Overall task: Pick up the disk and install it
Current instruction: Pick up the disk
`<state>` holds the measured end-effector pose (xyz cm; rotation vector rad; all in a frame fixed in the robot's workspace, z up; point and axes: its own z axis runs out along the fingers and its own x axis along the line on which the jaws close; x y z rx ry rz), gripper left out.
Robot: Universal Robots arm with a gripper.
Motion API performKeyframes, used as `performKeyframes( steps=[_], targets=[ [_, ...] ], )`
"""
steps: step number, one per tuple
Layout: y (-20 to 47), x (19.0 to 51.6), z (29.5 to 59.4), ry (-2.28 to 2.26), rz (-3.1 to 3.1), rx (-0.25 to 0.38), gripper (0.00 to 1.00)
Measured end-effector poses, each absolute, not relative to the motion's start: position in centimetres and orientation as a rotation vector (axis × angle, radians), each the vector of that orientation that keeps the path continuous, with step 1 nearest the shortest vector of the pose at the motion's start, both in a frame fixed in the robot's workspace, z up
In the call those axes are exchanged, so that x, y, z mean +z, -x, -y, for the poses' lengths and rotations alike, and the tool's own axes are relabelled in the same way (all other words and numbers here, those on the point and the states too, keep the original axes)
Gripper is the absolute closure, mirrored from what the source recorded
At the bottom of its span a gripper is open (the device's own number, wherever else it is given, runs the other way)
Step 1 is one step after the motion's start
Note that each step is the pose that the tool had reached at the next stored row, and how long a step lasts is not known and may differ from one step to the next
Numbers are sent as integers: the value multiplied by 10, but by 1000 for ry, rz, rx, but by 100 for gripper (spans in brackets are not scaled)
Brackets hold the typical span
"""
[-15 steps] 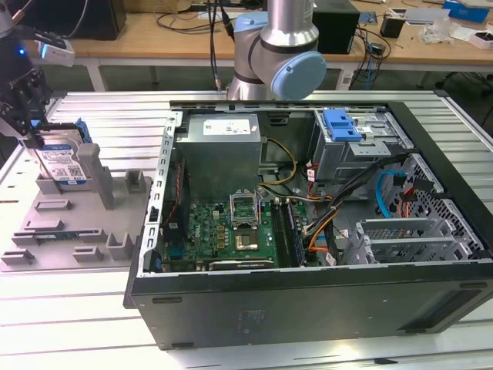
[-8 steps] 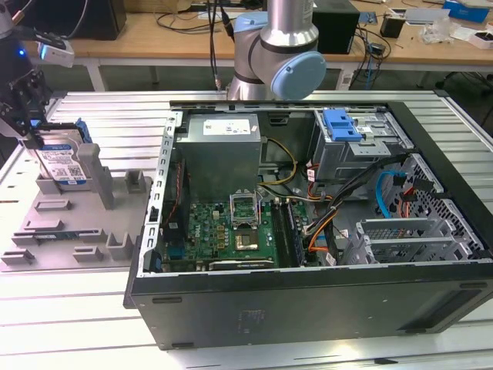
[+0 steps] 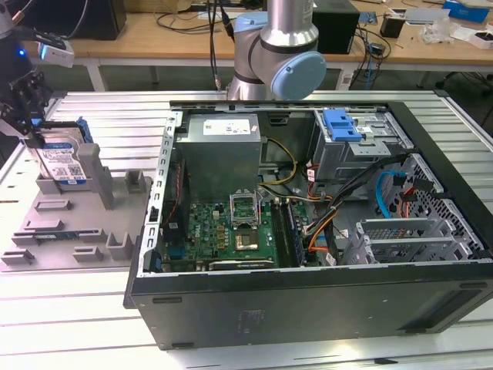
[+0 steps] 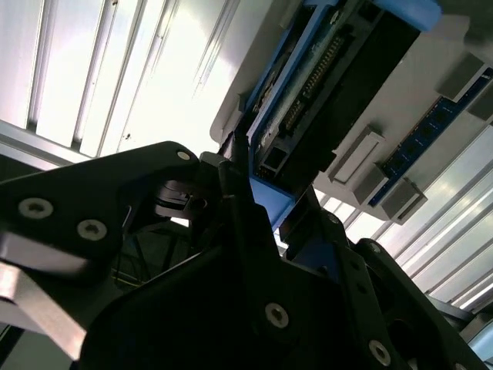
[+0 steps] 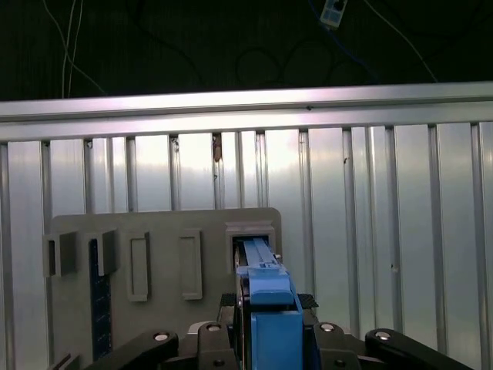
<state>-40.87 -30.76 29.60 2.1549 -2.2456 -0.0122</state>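
Black gripper (image 3: pixel 34 136) of my arm hangs at the exterior view's far left. From what I see in both wrist views, its jaws are pinched narrow onto the blue frame of the flat silver hard drive with the white-and-blue label (image 3: pixel 63 160). The drive stands on edge in a slot of the grey plastic holder tray (image 3: pixel 69 231) on the ribbed aluminium table (image 3: pixel 100 116), well apart from the open black computer case (image 3: pixel 308 308).

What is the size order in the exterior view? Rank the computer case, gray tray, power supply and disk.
1. Computer case, clearly the largest.
2. Gray tray.
3. Power supply.
4. Disk, the smallest, though its lower part is hidden in the tray's slot.
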Motion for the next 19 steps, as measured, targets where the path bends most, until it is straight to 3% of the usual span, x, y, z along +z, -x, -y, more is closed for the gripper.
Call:
performKeyframes(
  steps=[19],
  targets=[
    [409, 294, 308, -2155, 2246, -12, 63]
  ],
)
